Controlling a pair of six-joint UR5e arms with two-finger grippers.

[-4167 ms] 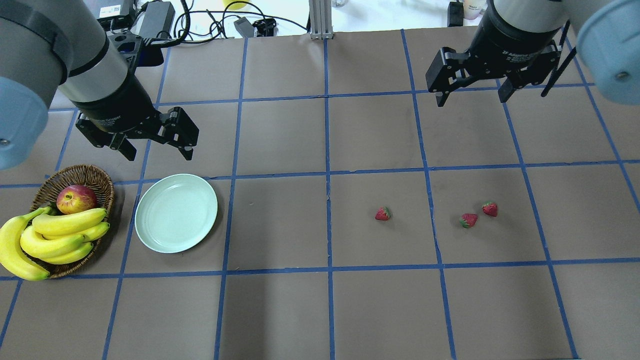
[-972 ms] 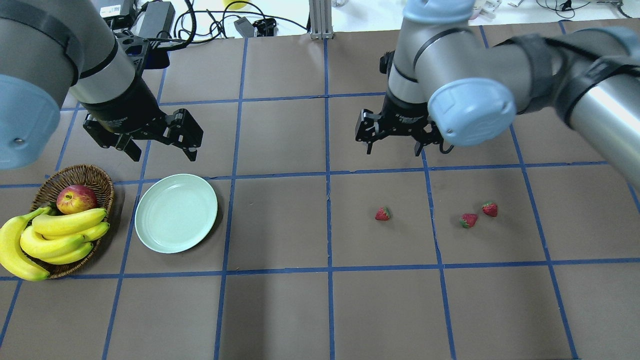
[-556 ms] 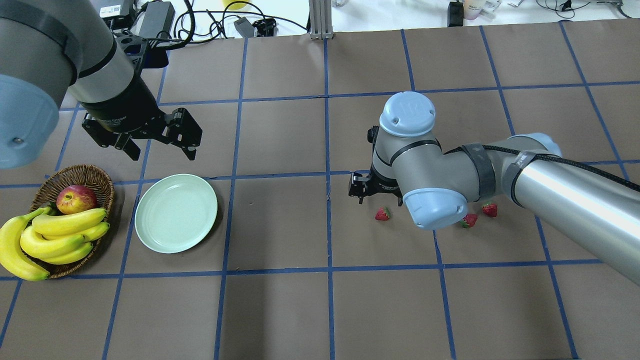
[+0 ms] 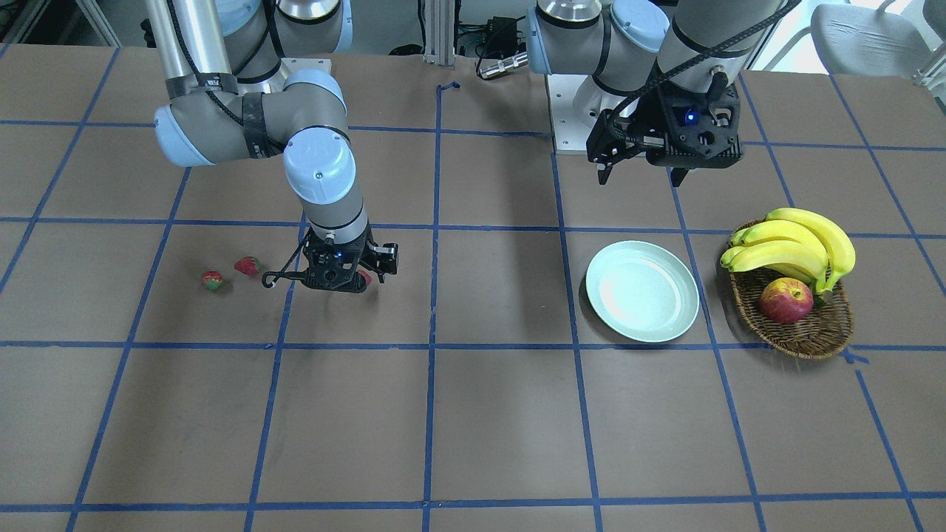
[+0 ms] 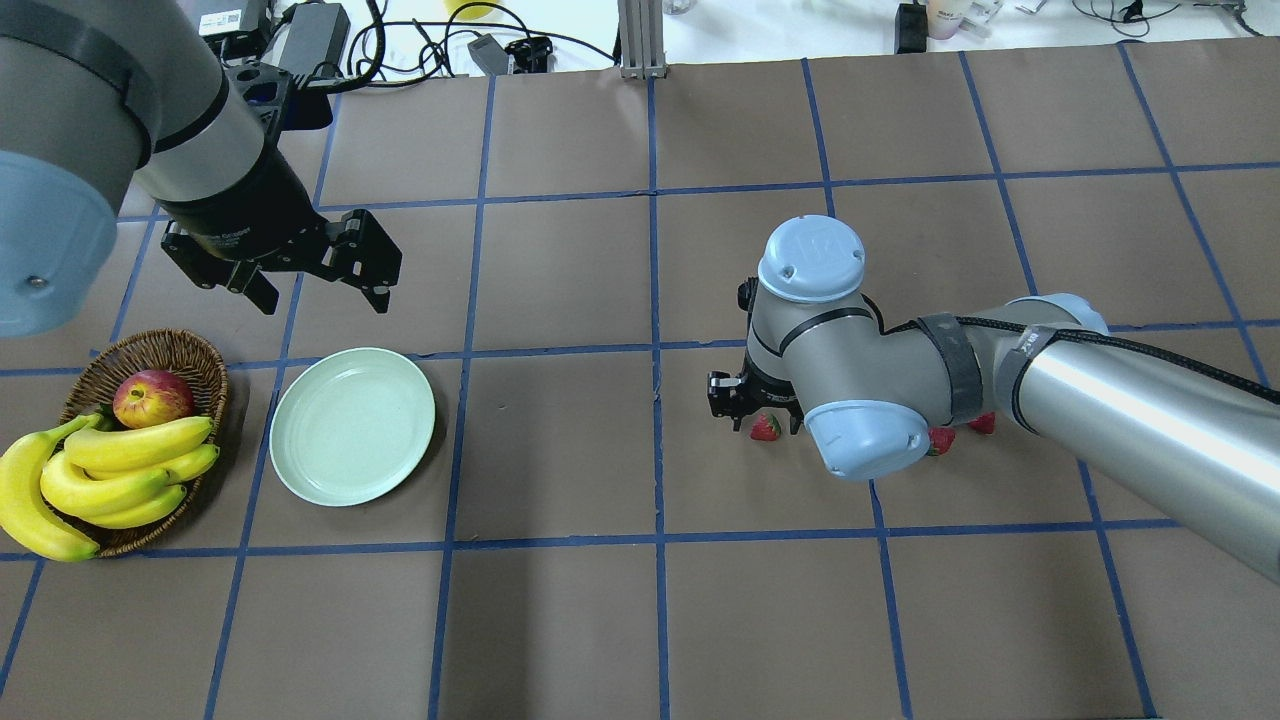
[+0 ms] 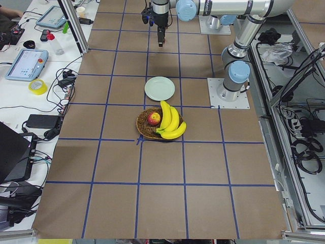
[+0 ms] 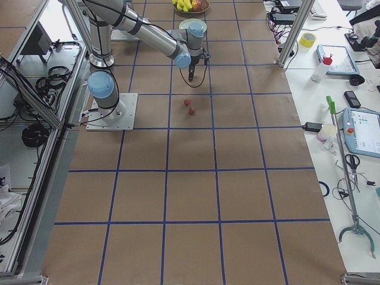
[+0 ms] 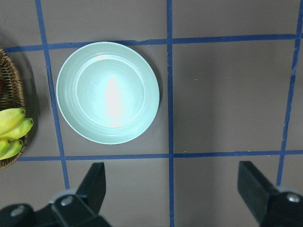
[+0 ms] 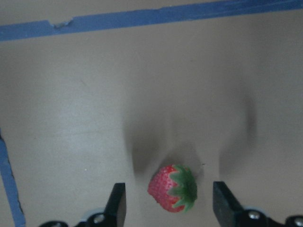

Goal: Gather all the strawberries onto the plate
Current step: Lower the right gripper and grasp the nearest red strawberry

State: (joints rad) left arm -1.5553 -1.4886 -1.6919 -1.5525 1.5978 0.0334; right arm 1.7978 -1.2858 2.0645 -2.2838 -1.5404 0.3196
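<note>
Red strawberry (image 9: 173,187) sits between the fingers (image 9: 117,203) of your right gripper (image 9: 169,210). The jaws stand spread, with a strip of bare table showing on each side of the berry, so they do not grip it. The gripper is low over the brown paper table (image 5: 560,620). A blue tape line (image 9: 142,19) crosses just ahead of it, and a second runs along the outer edge of one finger.

Beside that gripper, on the side away from the plate, you have two other strawberries (image 4: 247,265). They lie near each other without touching. In the overhead view the arm covers part of them.

On its other side, a wide run of brown paper leads to the mint plate (image 8: 108,92), well apart from the gripper. Your left gripper (image 5: 322,300) hangs above the table just past the plate's far rim, jaws wide apart and holding nothing. Just beyond the plate's outer edge stands the wicker basket (image 5: 190,350) with bananas (image 5: 130,460) and an apple (image 5: 152,397).
</note>
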